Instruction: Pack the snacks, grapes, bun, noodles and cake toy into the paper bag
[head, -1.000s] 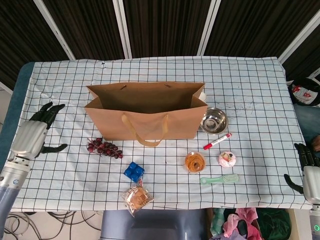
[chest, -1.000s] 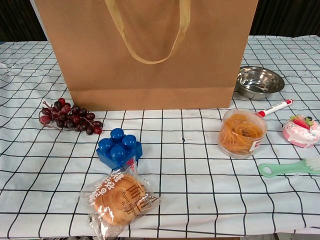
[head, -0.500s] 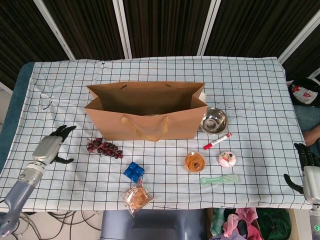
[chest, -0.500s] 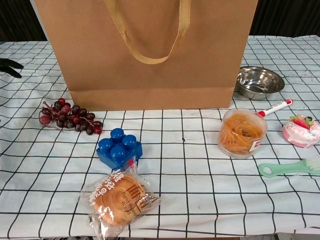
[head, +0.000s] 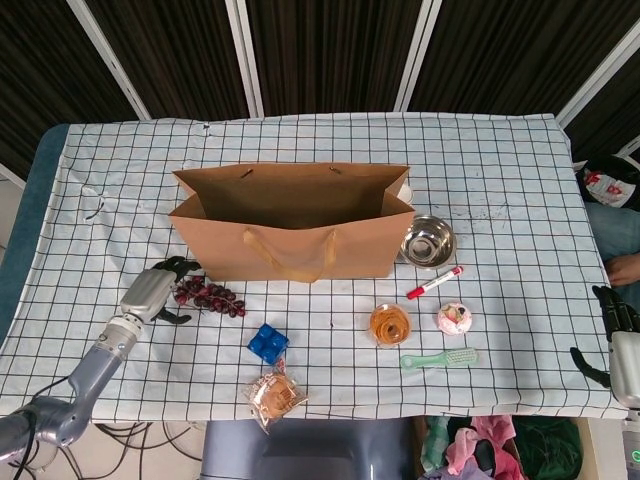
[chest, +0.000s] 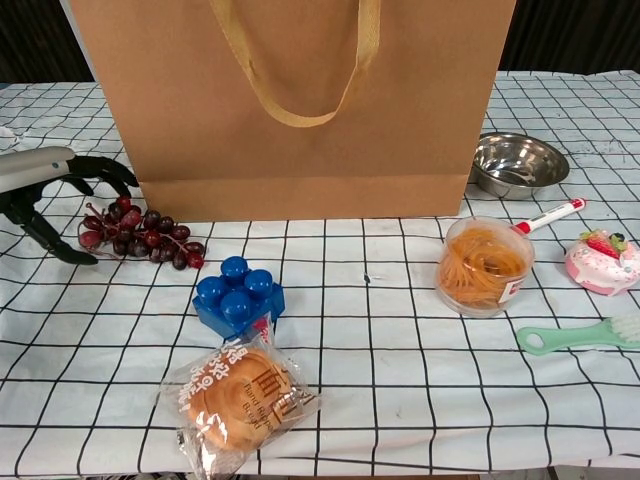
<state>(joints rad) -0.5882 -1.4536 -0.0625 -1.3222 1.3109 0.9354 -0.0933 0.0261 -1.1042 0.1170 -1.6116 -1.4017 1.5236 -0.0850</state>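
— Left hand (head: 155, 291)?
— Low over the checked cloth (head: 500, 190), fingers (chest: 100, 168) spread apart and curved, empty. Reaching at the grapes (head: 207, 295), fingertips just beside the bunch's near end; contact impossible to confirm from either view.

— And the paper bag (head: 295, 235)?
— Just past that hand, standing upright and open-topped, one handle (chest: 300, 70) drooping down the front face. Grapes lying between the hand and the bag's lower corner.

— Bun (chest: 238, 398)?
— In a clear wrapper, nearer the robot's edge of the table than the left hand and further toward the right hand. Blue block toy (chest: 238, 296) just beyond it, touching or almost touching the wrapper; hard to tell which.

— Right hand (head: 620, 345)?
— Off the right edge of the cloth, well apart from everything. Dark fingers pointing forward, slightly parted, nothing in them. Seen only in the head view.

— Closest things to it?
— Green brush (chest: 575, 335) and cake toy (chest: 602, 260), both lying toward the left hand from there. Then the noodles (chest: 484, 266) in a clear round cup, with a red-capped marker (chest: 548, 215) just behind the cup. Steel bowl (chest: 518, 163) further back, beside the bag's end wall.
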